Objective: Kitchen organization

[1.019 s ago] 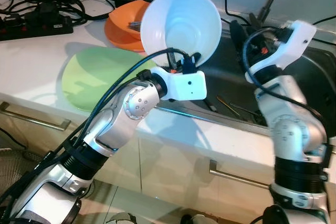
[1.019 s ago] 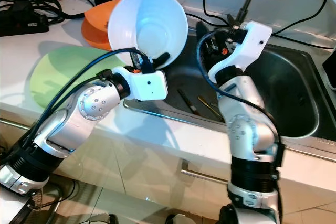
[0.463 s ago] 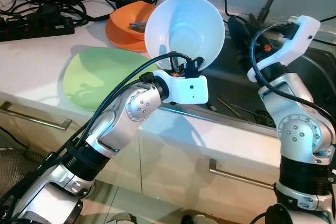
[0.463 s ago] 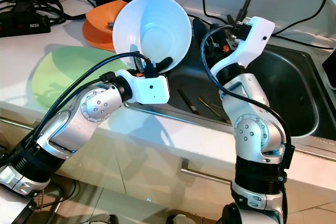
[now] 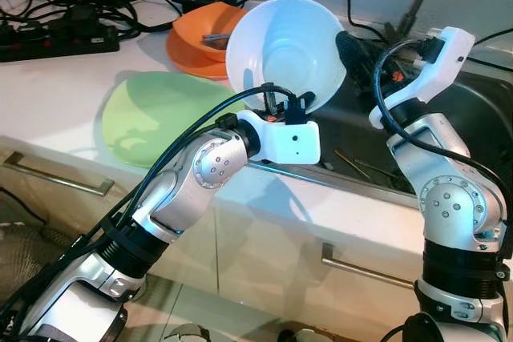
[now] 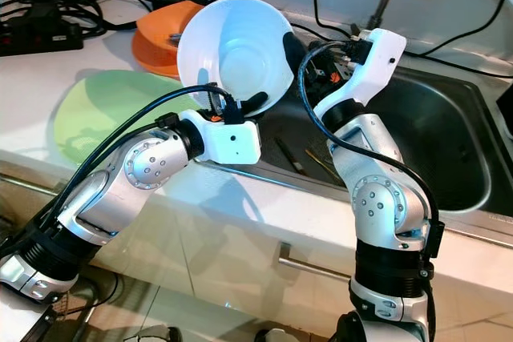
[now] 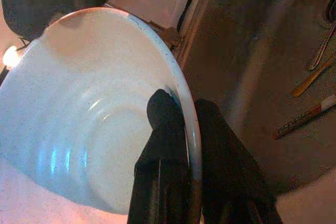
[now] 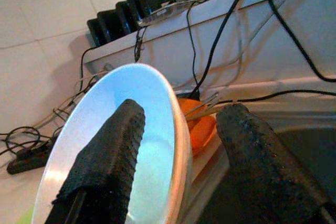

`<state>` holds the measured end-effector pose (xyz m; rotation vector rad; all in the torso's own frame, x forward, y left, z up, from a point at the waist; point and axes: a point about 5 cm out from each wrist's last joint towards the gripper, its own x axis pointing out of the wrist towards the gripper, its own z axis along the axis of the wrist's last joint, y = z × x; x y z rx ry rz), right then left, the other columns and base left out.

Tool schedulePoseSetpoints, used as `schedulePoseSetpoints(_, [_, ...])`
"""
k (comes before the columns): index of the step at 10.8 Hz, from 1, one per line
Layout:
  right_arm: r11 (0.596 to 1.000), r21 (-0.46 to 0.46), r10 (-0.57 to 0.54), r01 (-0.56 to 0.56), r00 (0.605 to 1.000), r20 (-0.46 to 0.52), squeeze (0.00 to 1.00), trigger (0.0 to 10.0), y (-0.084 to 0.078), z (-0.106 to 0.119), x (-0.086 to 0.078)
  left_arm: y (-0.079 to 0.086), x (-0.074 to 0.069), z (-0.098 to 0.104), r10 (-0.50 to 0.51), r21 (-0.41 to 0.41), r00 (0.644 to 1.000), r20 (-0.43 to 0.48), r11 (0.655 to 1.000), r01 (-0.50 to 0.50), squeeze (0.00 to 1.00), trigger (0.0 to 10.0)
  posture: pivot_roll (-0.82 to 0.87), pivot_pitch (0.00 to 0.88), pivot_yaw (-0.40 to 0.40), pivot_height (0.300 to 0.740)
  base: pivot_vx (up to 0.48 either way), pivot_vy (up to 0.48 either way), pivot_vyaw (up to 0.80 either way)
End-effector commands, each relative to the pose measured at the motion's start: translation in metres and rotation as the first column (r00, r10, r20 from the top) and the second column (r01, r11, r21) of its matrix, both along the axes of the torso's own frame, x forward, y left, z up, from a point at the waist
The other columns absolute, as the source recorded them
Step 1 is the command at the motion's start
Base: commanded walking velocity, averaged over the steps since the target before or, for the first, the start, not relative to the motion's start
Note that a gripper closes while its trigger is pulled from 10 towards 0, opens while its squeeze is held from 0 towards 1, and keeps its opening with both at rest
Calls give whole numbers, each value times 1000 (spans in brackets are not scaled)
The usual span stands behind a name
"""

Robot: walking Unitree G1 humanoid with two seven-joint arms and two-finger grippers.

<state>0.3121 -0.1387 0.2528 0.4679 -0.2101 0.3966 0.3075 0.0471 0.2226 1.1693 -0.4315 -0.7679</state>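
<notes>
A white bowl [image 5: 288, 50] is held up on edge above the counter, beside the sink's left end, with its hollow facing me. My left gripper [image 7: 190, 129] is shut on its lower rim, one finger inside and one outside. My right gripper [image 8: 184, 111] is open at the bowl's right rim. One of its fingers [image 8: 110, 150] is over the inside of the bowl and the other [image 8: 257, 150] is outside, so the rim runs between them. I cannot tell whether they touch it.
A green plate [image 5: 152, 114] lies on the white counter, and an orange bowl [image 5: 196, 38] with a utensil in it sits behind it. The steel sink [image 6: 417, 134] holds loose cutlery [image 6: 309, 158]. A power strip and cables [image 5: 56, 34] lie at the back left.
The left arm has carried the bowl a little to the right. The right gripper has closed the gap, and its fingers now straddle the bowl's right rim.
</notes>
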Motion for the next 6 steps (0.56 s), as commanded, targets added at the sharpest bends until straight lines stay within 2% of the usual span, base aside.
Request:
schedulePoseSetpoints(1, [1000, -5, 12, -12, 1000, 6, 0, 10000, 2, 1, -4, -4, -3, 7, -27, 2, 999, 40, 1000, 27, 0, 10000, 31, 40, -67, 740, 0, 0, 0])
schedulePoseSetpoints(5, [1000, -16, 17, -17, 1000, -18, 0, 10000, 5, -5, -4, -4, -4, 11, -34, -10, 997, 72, 999, 35, 0, 10000, 31, 57, -72, 740, 0, 0, 0])
schedulePoseSetpoints(6, [1000, -17, 18, -18, 1000, -22, 0, 7333, 6, -6, -4, -5, -5, 12, -42, -14, 996, 73, 999, 44, 0, 10000, 31, 59, -72, 740, 0, 0, 0])
